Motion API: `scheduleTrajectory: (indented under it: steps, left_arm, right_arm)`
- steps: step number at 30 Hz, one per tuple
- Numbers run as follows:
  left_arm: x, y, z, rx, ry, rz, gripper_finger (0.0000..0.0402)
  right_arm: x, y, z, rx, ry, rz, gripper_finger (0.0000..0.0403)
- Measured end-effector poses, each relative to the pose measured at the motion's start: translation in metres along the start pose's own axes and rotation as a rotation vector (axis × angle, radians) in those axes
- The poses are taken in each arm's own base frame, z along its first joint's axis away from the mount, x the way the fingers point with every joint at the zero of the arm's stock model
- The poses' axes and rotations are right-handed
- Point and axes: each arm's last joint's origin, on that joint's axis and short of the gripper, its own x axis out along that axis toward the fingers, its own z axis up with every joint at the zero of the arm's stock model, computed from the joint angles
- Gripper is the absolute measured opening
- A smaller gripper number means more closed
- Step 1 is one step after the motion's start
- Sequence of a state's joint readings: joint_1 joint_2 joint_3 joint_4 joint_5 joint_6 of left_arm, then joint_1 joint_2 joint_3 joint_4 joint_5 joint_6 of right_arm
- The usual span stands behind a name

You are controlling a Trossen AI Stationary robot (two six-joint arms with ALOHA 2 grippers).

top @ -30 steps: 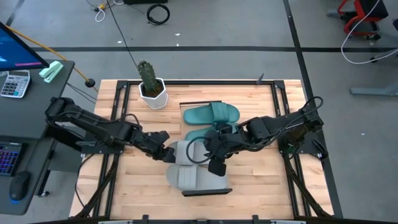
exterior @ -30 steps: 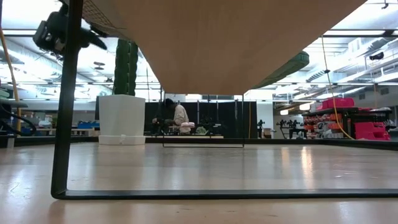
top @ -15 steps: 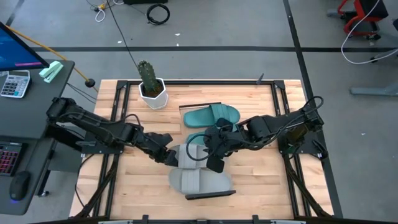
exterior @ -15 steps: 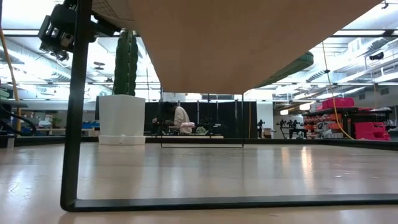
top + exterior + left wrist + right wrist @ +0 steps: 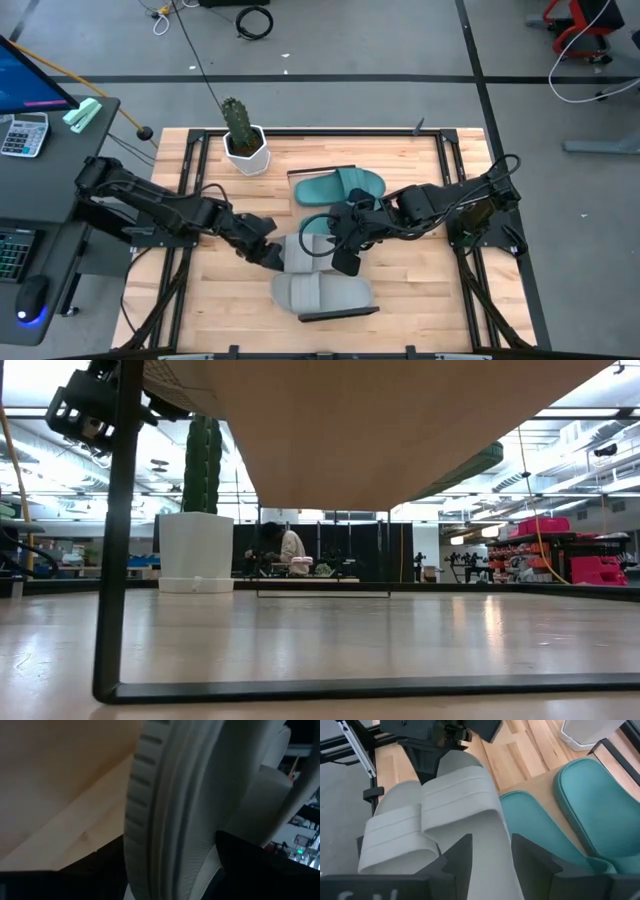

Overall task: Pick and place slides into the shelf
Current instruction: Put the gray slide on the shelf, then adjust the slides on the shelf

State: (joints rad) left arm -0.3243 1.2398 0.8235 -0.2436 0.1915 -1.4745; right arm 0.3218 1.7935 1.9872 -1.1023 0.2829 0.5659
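The shelf (image 5: 340, 313), a pale board with black edging, stands mid-table; the low view shows its underside (image 5: 350, 430) and a black leg (image 5: 110, 560). A teal slide (image 5: 340, 185) lies at its far end, with a second teal slide (image 5: 535, 830) beside it. A grey slide (image 5: 320, 292) lies at its near end. Between them is another grey slide (image 5: 300, 250), with my left gripper (image 5: 268, 255) part open around its left end and my right gripper (image 5: 338, 252) shut on its right end. Whether this slide rests on the board cannot be told. My left gripper has the grey slide's left end between its two fingers, coming slanting down from the table's left. The ribbed sole rim (image 5: 150, 820) fills its wrist view beside one dark finger (image 5: 260, 865). My right gripper pinches the slide's right end (image 5: 490, 855) between its two fingers (image 5: 457, 857). It comes slanting down from the table's right, along the slide, whose strap (image 5: 457, 795) faces up.
A cactus in a white pot (image 5: 243, 140) stands at the table's far left. Black frame rails (image 5: 185, 200) run along both sides of the tabletop. A desk with a calculator (image 5: 22, 132) lies left of the table. A person (image 5: 290, 550) sits far off in the room.
The shelf has shifted a little on the table: its near edge now lies slightly askew and its leg stands farther right in the low view. The near grey slide went with it. My right gripper kept its hold on the middle grey slide.
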Motion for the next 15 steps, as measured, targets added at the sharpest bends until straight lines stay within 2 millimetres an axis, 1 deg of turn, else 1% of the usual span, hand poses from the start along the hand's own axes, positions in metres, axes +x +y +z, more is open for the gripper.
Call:
scheduleTrajectory:
  steps: [4, 8, 15]
  left_arm:
    - [0.001, -0.003, -0.002, 0.023, 0.091, -0.033, 0.0284]
    - [0.000, -0.011, -0.002, 0.053, 0.094, -0.118, 0.0284]
    - [0.005, -0.008, -0.002, 0.054, 0.115, -0.101, 0.0284]
  right_arm:
    - [0.000, 0.000, 0.000, 0.000, 0.000, 0.000, 0.0144]
    - [0.000, 0.000, 0.000, -0.001, -0.001, 0.000, 0.0144]
    - [0.000, -0.001, 0.000, 0.011, -0.001, -0.019, 0.0144]
